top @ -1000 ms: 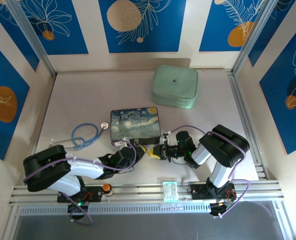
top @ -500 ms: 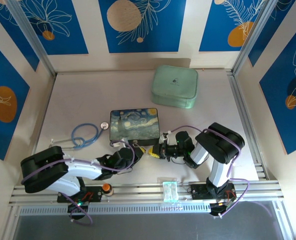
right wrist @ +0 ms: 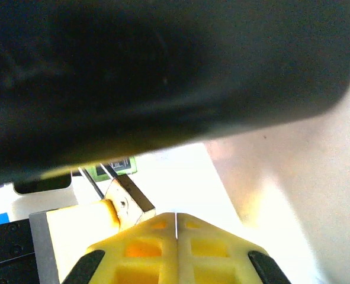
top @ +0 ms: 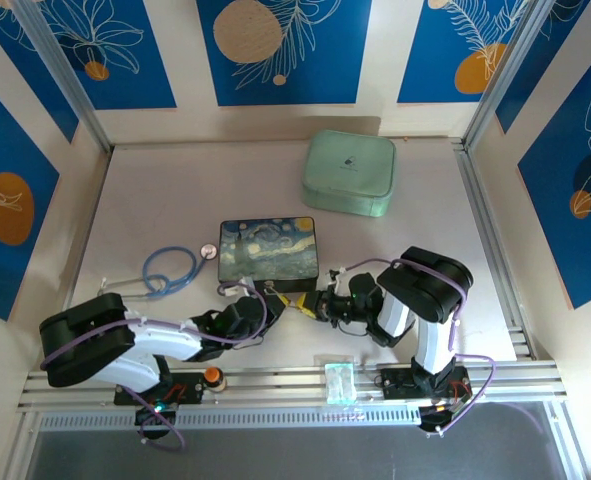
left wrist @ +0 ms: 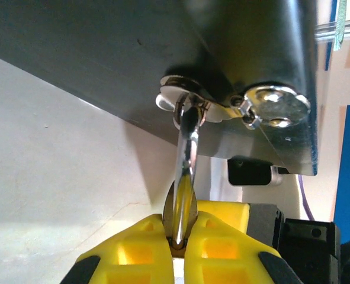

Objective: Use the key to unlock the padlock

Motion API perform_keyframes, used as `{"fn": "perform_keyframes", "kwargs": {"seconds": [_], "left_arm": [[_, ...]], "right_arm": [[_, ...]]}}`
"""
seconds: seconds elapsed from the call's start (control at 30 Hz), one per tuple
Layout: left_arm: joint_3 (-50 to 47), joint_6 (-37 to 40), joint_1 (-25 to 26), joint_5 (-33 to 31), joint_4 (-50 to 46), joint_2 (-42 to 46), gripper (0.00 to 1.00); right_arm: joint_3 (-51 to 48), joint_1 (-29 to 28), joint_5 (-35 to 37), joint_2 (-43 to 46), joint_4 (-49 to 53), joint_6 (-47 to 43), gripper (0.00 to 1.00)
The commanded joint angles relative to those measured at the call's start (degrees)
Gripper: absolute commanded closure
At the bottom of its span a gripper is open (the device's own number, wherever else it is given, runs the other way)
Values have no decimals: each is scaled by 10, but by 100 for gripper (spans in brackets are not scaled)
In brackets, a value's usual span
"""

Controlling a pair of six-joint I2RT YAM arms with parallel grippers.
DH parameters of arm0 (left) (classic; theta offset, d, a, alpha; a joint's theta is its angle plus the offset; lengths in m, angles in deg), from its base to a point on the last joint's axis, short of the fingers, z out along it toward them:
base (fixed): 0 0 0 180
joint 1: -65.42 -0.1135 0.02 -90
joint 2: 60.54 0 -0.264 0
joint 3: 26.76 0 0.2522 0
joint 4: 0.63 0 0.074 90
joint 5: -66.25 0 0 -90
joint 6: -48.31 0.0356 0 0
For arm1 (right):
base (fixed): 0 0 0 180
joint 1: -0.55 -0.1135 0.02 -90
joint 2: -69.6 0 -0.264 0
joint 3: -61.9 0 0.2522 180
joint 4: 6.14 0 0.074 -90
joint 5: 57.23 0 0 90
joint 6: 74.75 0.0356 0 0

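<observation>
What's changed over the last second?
The right arm folded in, while the right gripper's fingers stayed about in place beside the left gripper. The left gripper stays shut on the padlock at the tin; stethoscope and case unmoved.

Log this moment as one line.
left gripper: shut on padlock | padlock: shackle through hasp of tin | right gripper: shut, beside left gripper | key: too small to tell

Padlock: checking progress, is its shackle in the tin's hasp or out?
In. The left wrist view shows the padlock's shackle looped through the hasp on the tin, held below by the shut left gripper.
</observation>
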Motion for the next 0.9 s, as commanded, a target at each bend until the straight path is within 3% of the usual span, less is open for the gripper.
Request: {"fn": "perform_keyframes", "kwargs": {"seconds": [0.0,0.1,0.23,0.4,0.43,0.5,0.67,0.87], "left_arm": [[23,-7,4,-19,-8,17,98],[40,-4,4,-28,-75,17,82],[43,0,4,-39,-90,12,73],[46,4,4,-34,-87,15,38],[46,4,4,-31,-86,17,35],[46,1,5,-28,-88,28,35],[54,0,13,-38,-108,73,47],[51,-13,39,-85,-95,132,43]], "right_arm": [[-16,-10,33,14,21,-1,100],[-19,-12,45,50,74,-15,100],[-15,-16,56,108,164,-39,100],[4,-27,80,200,306,-77,100],[6,-30,88,219,331,-82,100],[12,-33,105,267,394,-97,100],[54,-41,126,378,552,-151,100],[61,-48,128,448,554,-124,100]]}}
